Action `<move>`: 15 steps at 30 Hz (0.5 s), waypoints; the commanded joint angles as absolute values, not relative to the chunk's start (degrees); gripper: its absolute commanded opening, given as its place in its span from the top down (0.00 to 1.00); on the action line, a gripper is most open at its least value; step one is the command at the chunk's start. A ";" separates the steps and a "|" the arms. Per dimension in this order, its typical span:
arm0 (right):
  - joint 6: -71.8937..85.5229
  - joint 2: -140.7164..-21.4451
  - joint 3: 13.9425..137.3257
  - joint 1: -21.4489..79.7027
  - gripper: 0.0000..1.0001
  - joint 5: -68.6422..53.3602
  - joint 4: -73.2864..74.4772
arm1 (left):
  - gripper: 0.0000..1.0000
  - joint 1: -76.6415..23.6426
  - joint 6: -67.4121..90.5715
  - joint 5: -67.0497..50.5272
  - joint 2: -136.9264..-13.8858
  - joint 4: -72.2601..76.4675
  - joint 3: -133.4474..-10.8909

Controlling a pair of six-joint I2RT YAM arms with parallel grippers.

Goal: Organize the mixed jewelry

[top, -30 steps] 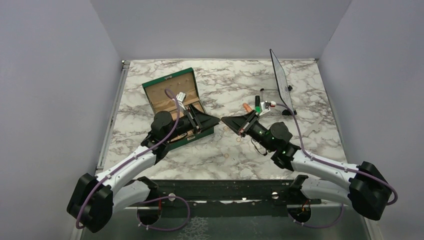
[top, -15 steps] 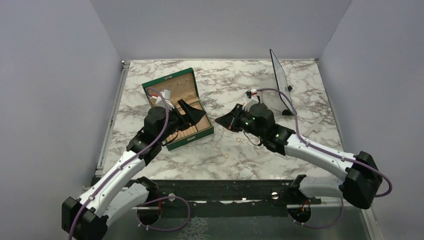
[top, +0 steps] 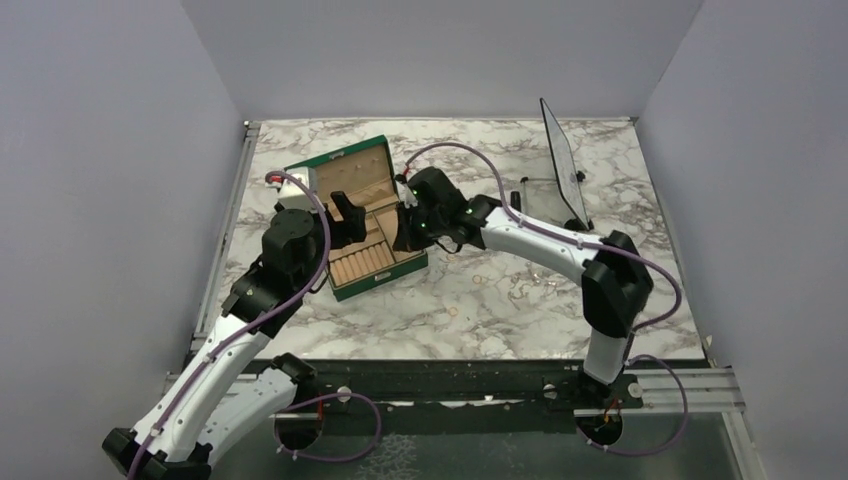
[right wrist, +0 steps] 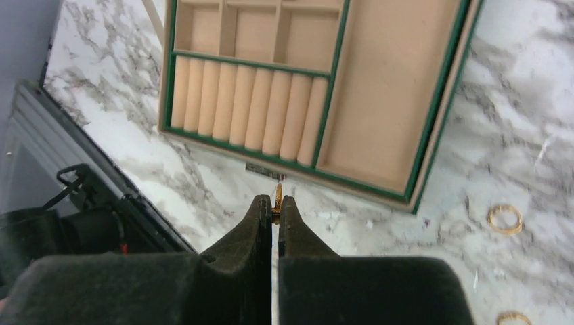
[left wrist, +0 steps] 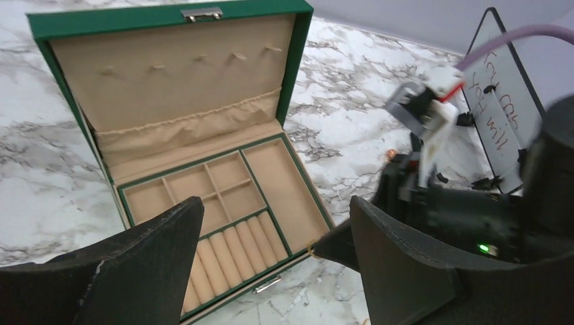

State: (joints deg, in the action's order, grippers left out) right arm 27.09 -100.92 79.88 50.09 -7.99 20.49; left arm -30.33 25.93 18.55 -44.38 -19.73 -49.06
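Note:
The green jewelry box [top: 372, 262] lies open with beige compartments and ring rolls; it also shows in the left wrist view [left wrist: 298, 74] and the right wrist view [right wrist: 440, 101]. My right gripper [right wrist: 272, 204] is shut on a small gold ring [right wrist: 277, 195], held well above the box's front right corner. Its tip with the ring [left wrist: 312, 249] shows at the box's front right corner, and from above [top: 404, 238]. My left gripper [left wrist: 274, 203] is open and empty above the box [top: 345, 206]. Two gold rings [right wrist: 505, 218] lie loose on the marble. The chain lies on the marble to the right of the box.
A small board with handwriting [top: 562, 160] stands at the back right and shows in the left wrist view [left wrist: 502, 128]. A small orange piece [left wrist: 391, 156] lies near it. Another ring [top: 452, 311] lies on the marble in front. Grey walls enclose the table.
My right arm has swung left from the middle of the table to the box's front right corner, still shut. My left gripper has pulled back and left, above the open box.

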 commanded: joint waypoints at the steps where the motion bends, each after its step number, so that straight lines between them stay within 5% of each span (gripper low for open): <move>1: 20.45 -110.02 91.42 51.15 0.98 -8.78 29.17 | 0.19 -30.08 20.03 22.71 -40.33 -20.47 -48.58; 15: 19.73 -122.67 103.94 51.89 0.97 -9.80 34.16 | 0.19 -30.15 19.24 22.95 -37.58 -20.62 -46.26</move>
